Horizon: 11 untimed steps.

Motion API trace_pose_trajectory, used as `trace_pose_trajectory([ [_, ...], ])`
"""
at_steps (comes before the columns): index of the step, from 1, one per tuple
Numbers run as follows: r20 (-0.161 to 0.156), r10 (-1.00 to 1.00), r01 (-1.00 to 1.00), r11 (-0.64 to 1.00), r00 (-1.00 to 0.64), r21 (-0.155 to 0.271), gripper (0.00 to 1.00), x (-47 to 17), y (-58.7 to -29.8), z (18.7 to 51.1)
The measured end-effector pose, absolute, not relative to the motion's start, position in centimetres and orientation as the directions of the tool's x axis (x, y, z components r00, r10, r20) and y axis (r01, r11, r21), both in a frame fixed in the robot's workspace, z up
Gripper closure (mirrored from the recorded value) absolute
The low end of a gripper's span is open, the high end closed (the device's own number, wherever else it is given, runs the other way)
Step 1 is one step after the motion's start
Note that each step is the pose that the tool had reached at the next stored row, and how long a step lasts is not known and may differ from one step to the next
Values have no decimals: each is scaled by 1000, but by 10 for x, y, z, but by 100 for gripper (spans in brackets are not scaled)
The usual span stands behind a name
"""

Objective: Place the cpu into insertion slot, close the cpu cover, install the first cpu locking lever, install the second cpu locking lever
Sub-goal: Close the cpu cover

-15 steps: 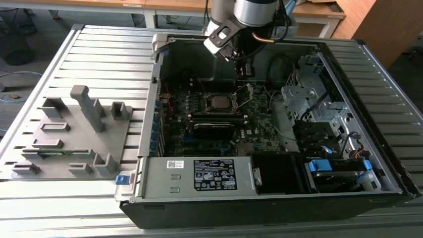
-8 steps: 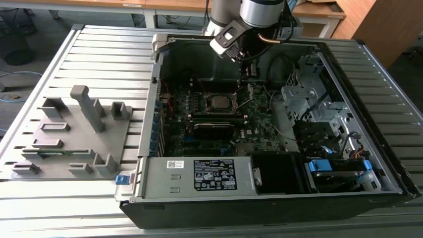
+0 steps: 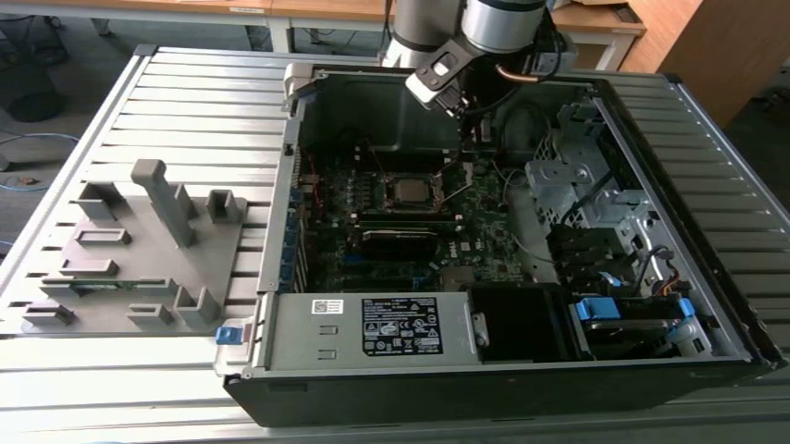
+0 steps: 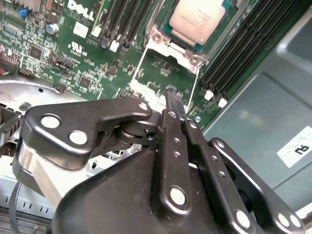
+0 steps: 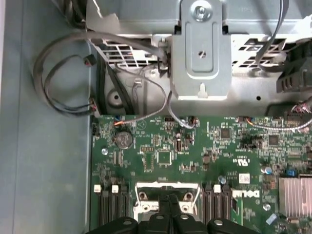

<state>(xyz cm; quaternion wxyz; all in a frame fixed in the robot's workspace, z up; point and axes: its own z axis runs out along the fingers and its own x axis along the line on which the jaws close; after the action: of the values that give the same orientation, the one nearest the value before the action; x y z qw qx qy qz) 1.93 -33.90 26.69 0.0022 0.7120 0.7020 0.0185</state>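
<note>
A small flat square chip, the cpu point(image 3: 408, 191), has a dull grey-brown metal top. It sits in its slot near the middle of a green circuit board point(image 3: 327, 264). The cpu cover point(image 4: 171, 45), a thin silvery frame, stands open beside it, and the chip's top is uncovered. At the exterior view's left, a grey plastic stand point(image 3: 136, 250) with upright pegs rests on a ribbed metal worktop point(image 3: 185, 102). Beside it an open computer case point(image 3: 494, 388) lies on its side. The case holds the circuit board, a boxy silver power unit point(image 3: 309, 324) along the near edge, a grey cable bundle point(image 3: 528, 231) and, toward the exterior view's right, silvery drive bays point(image 3: 580, 176). The robot arm point(image 3: 500, 23) reaches down into the far part of the case, just beyond the chip. The second wrist view shows the hand point(image 4: 173, 100) up close. Its black fingers are pressed together with nothing visible between them. The tips hover over the board near a corner of the slot, apart from the chip, with long black memory slots point(image 4: 243, 53) alongside. The first wrist view takes in a round coin battery point(image 5: 123, 140), a grey metal bracket point(image 5: 202, 53) and a finned silver cooler point(image 5: 294, 195).
</note>
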Motion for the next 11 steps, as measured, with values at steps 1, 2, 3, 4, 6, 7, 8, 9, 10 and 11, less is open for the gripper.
trace_pose_trajectory([
  [1, 23, 1000, 999, -14, 14, 29, 89, 21, -339, 267],
  [2, 23, 1000, 999, -14, 14, 29, 89, 22, -339, 267],
  [3, 23, 1000, 999, -14, 14, 29, 89, 24, -339, 267],
  [4, 23, 1000, 999, -14, 14, 29, 89, 25, -339, 266],
  [6, 23, 1000, 999, -14, 14, 29, 89, 26, -339, 266],
  [7, 23, 1000, 999, -15, 14, 29, 89, 26, -339, 266],
  [8, 23, 1000, 999, -15, 14, 29, 89, 26, -339, 266],
  [9, 23, 1000, 999, -14, 14, 29, 89, 26, -339, 266],
  [10, 23, 1000, 999, -14, 14, 29, 89, 26, -339, 266],
  [11, 23, 1000, 999, -14, 14, 29, 89, 26, -339, 266],
])
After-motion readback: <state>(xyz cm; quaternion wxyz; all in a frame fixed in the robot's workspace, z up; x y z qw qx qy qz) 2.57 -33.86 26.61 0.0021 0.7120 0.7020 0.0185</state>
